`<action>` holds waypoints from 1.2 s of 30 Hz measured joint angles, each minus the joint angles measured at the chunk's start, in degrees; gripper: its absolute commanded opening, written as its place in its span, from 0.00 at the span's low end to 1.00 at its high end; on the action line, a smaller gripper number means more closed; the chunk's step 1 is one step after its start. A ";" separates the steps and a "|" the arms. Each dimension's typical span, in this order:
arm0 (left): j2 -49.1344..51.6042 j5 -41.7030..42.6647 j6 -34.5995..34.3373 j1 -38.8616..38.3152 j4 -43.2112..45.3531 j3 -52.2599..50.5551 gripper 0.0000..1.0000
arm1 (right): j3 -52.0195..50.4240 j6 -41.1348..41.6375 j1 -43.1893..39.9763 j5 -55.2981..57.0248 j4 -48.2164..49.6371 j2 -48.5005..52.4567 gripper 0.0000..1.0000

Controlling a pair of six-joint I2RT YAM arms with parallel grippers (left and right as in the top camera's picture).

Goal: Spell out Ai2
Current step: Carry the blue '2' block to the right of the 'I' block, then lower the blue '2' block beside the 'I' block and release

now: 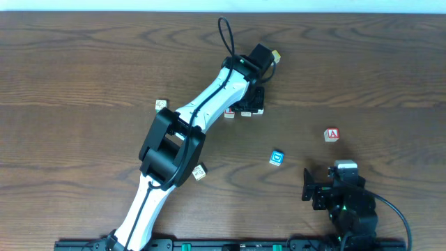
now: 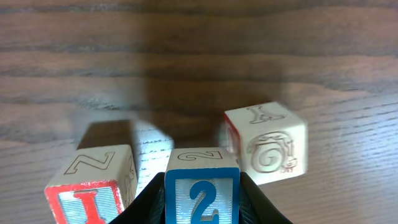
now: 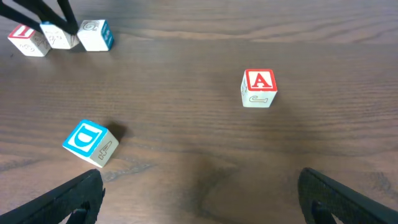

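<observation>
Left arm (image 1: 202, 111) is stretched way out toward about 1 o'clock, its left gripper (image 1: 251, 104) clamped tight on the 2 block (image 2: 201, 193), while the right arm (image 1: 352, 209) sits folded up down around 5 o'clock with the right gripper (image 3: 199, 186) spread wide.

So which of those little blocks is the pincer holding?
The blue block marked 2, clamped in the left pincer; the red-faced block and the I-topped block flank it, ungripped.
</observation>
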 measured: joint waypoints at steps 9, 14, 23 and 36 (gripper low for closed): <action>0.00 -0.26 -0.24 0.00 0.42 -1.31 0.06 | 0.00 0.00 0.00 0.00 0.00 0.00 0.99; 0.00 -0.42 -0.26 0.00 1.25 -1.29 0.06 | 0.00 0.00 0.00 0.00 0.00 0.00 0.99; 0.00 -1.81 -0.44 0.00 1.01 -1.31 0.06 | 0.00 0.00 0.00 0.00 0.00 0.00 0.99; 0.00 -2.21 -0.48 0.00 0.33 -1.29 0.30 | 0.00 0.00 0.00 0.00 0.00 0.00 0.99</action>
